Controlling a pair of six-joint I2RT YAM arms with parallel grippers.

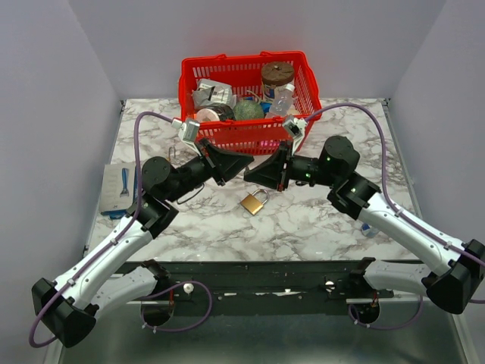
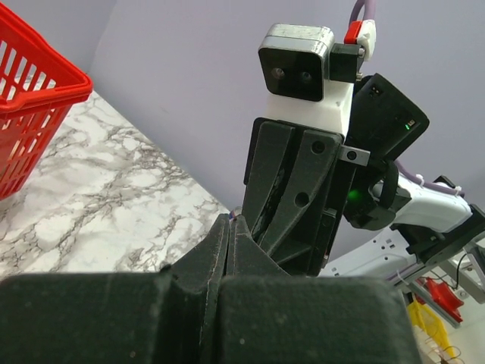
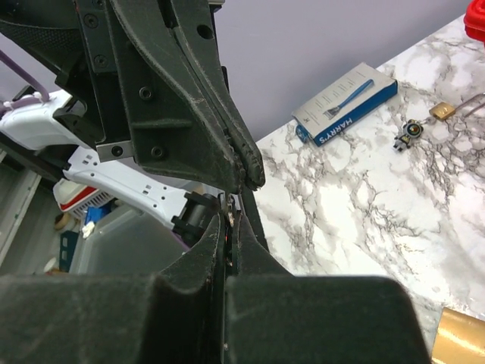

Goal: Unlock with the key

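On the marble table point(image 1: 318, 220), before the red basket point(image 1: 227, 135), the left gripper point(image 1: 247, 161), jaws pressed together, meets the right gripper point(image 1: 248, 177) tip to tip above the brass padlock point(image 1: 253, 203), which lies flat. The right jaws pinch a thin sliver, seemingly the key point(image 3: 229, 212).

"HARRY'S" on the box point(image 3: 345, 102)

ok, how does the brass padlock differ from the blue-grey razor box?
The brass padlock is smaller than the blue-grey razor box. Padlock is shiny metal; box is matte, printed. Padlock sits centrally; box at the left edge. Both lie flat on the marble table.
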